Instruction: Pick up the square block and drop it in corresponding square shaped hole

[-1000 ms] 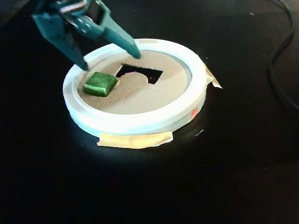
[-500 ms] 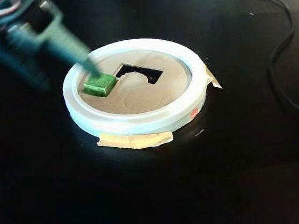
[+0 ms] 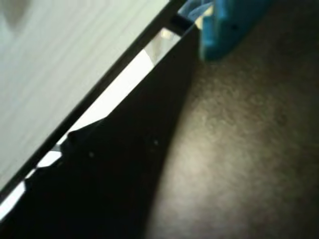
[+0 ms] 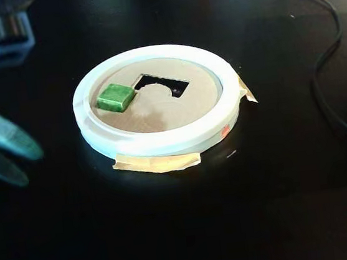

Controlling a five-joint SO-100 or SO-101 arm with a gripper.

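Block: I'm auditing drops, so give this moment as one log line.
block: on disc inside ring, beside notched cutout | gripper: open, empty, left of ring in fixed view | square hole: not seen

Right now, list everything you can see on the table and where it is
green block: one, mottled green, on the tan disc's left side, beside the cutout.
ring: one, white, centre of the table, framing the tan disc.
disc: one, tan, inside the ring.
cutout: one, dark, with a curved notch, upper middle of the disc.
tape: beige strips, at the ring's front and right edges.
cable: black, along the right side.
table: one, black.
gripper: one, teal, left edge of the fixed view, jaws apart, clear of the block.
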